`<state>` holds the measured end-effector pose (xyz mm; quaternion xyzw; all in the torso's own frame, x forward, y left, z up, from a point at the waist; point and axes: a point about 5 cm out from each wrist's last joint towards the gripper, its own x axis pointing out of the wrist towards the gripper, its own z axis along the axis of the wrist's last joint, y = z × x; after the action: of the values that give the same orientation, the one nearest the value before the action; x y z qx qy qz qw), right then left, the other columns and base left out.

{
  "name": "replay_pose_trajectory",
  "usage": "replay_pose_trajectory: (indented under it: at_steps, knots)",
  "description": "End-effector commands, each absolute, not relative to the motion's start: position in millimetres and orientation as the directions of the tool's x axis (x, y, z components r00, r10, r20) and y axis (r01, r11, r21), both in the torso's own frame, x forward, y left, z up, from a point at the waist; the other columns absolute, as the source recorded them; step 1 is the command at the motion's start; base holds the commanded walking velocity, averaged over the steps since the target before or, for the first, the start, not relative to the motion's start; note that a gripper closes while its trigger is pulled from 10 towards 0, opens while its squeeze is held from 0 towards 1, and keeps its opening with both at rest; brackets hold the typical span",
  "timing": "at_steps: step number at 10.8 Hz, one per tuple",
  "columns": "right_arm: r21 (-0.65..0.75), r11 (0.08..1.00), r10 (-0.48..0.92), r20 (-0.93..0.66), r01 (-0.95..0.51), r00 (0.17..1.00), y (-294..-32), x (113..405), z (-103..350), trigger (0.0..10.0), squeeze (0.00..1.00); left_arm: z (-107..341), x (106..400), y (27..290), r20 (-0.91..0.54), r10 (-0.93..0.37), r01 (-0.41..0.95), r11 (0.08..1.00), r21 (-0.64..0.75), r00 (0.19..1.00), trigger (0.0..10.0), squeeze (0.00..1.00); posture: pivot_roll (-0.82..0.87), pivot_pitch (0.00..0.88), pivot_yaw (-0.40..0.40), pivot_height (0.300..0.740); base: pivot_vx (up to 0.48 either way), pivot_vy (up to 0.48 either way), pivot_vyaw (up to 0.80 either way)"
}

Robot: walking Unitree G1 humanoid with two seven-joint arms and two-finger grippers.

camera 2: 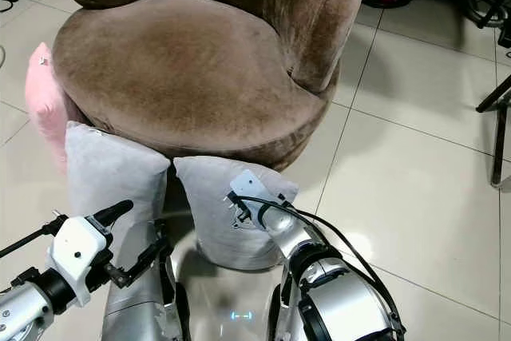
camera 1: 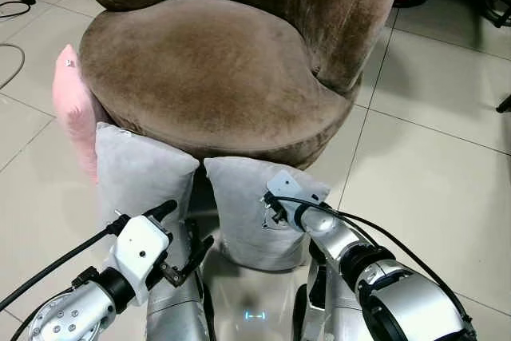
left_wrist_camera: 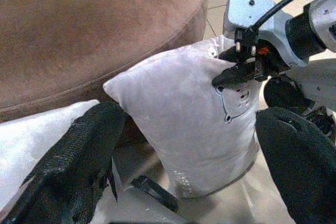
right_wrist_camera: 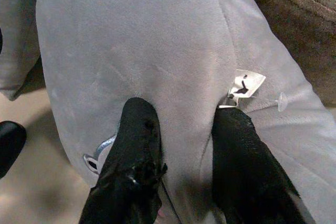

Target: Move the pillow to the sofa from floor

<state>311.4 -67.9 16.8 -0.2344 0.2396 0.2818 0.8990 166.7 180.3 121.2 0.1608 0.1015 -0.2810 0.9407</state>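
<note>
Brown armchair covered in soft, matt velvety cloth with a short brushed nap; grey pillow and second grey pillow in smooth plush fabric with a faint sheen, pink pillow in similar soft cloth. Small white paper-like tag on the seam of the grey pillow. Floor of pale glossy tiles with reflections, arms in brushed silver metal, and right gripper with fingers in rough, matt black rubbery material pressed into the plush.
</note>
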Motion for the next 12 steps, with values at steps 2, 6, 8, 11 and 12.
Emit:
replay_pose_trajectory:
  at_steps: [2,6,8,11,12]
  knots:
    - [-0.263,0.727,0.387,-0.606,-0.634,0.695,-69,300,4,0.0,0.00,121,165,182,-0.297,-0.492,0.565,0.784,0.257,0.818,10.0,0.00,0.24,0.232,0.007,0.520,0.000,0.000,0.00]
    - [-0.258,0.740,0.394,-0.581,-0.621,0.712,-74,305,9,0.0,0.00,116,176,178,-0.278,-0.495,0.560,0.787,0.260,0.824,10.0,0.00,0.22,0.191,0.003,0.520,0.000,0.000,0.00]
    - [-0.269,0.733,0.398,-0.574,-0.624,0.716,-78,308,12,0.0,0.00,115,186,175,-0.256,-0.493,0.550,0.792,0.265,0.832,10.0,0.00,0.20,0.154,-0.003,0.520,0.000,0.000,0.00]
    - [-0.277,0.721,0.420,-0.554,-0.635,0.719,-81,312,17,0.0,0.00,113,199,171,-0.217,-0.494,0.538,0.798,0.270,0.842,10.0,0.00,0.18,0.095,-0.004,0.520,0.000,0.000,0.00]
    - [-0.267,0.726,0.431,-0.542,-0.634,0.722,-82,314,19,0.0,0.00,112,202,169,-0.208,-0.495,0.536,0.801,0.267,0.843,10.0,0.00,0.17,0.074,-0.001,0.520,0.000,0.000,0.00]
